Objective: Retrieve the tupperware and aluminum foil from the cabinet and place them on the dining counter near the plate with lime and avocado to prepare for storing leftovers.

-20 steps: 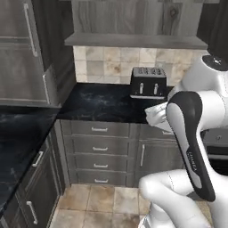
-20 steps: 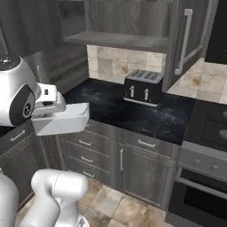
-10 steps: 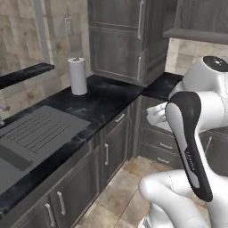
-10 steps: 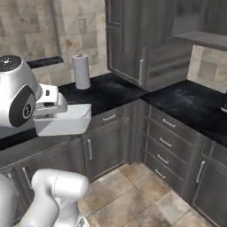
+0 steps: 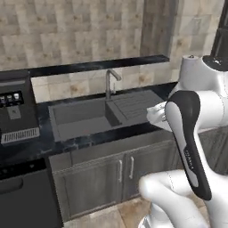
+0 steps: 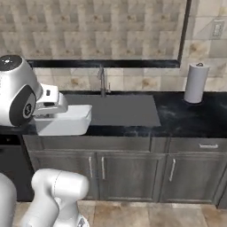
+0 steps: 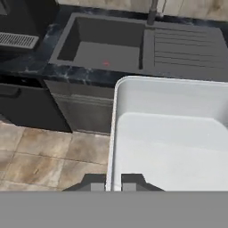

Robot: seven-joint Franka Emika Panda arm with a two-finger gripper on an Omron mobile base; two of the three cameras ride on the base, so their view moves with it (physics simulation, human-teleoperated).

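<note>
Gripper [image 7: 113, 183] clamped on the near rim of the tupperware [image 7: 169, 133]; in the hand view one dark finger tip sits on each side of the tub's wall. Tub is pale grey-white, rectangular, rimmed, nothing inside it. No label or lettering legible on it.

Tub is held up in the air in front of the arm, over the tiled floor [image 7: 40, 151] and near the front edge of the tabletop [image 6: 186, 119]. In the right base view the tupperware [image 6: 64, 119] juts out level from the wrist, to the right of the white joint.

Beyond it: grey sink [image 5: 84, 116] with a ribbed draining board [image 5: 133, 103], set into the black veined tabletop. Tap [image 6: 102, 80] rises behind the basin. Grey cupboard doors [image 6: 128, 177] with metal handles below. Paper towel roll [image 6: 195, 83] upright on the tabletop, well right of the sink. Dark appliance with small lit icons [image 5: 13, 113] stands left of the sink; icons too small to read.
</note>
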